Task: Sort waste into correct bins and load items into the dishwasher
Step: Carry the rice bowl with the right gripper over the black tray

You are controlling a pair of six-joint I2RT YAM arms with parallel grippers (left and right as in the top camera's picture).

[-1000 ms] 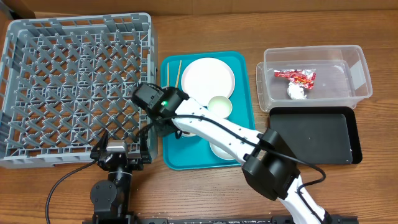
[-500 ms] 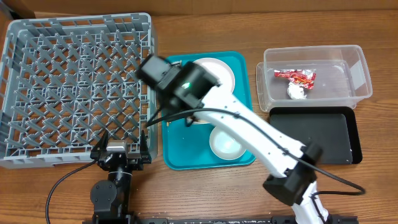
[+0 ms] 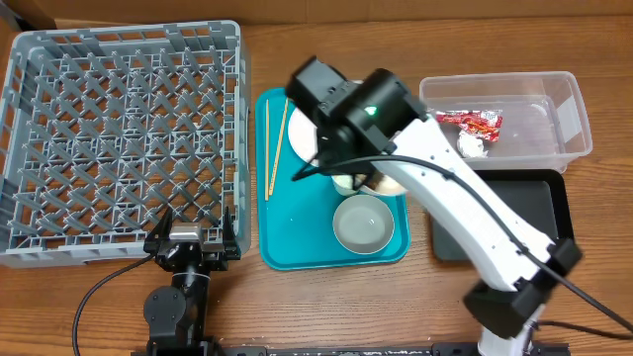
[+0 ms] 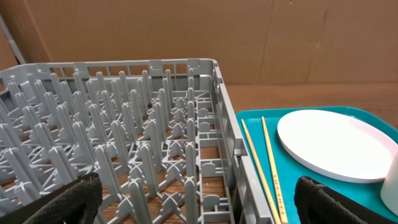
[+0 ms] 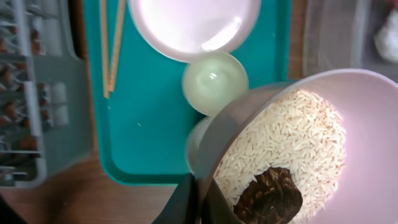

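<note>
Starting at the near table edge, the left gripper [image 3: 193, 240] sits just in front of the dish rack [image 3: 119, 138]. Its fingers [image 4: 81, 199] are spread wide at the two lower corners of the wrist view, with nothing between them.

Next out is the teal tray [image 3: 287, 232]. An empty pale bowl [image 3: 361, 223] stands on its near right part.

Just beyond that bowl, the right gripper [image 5: 202, 202] is clamped on the rim of the rice bowl [image 5: 348, 112] and holds it over the right side of the tray. One dark finger [image 5: 186, 200] shows against the bowl's wall. White rice [image 5: 292, 130] fills the bowl, with a brown food bit [image 5: 270, 196] lying on it at the near side.

A small pale cup [image 5: 214, 83] stands on the tray beside the held bowl and touches the plate [image 5: 193, 25], which lies further back. The chopsticks [image 3: 272, 148] lie lengthwise along the tray's left side, in a narrow V and close together, next to the rack wall.

To the right of the tray, the black tray [image 3: 514, 213] is flat on the table. The clear tub [image 3: 569, 109] is just behind it and holds the red wrapper [image 3: 473, 121] and the white tissue [image 3: 472, 145] side by side. No dishes show among the rack's pegs.
</note>
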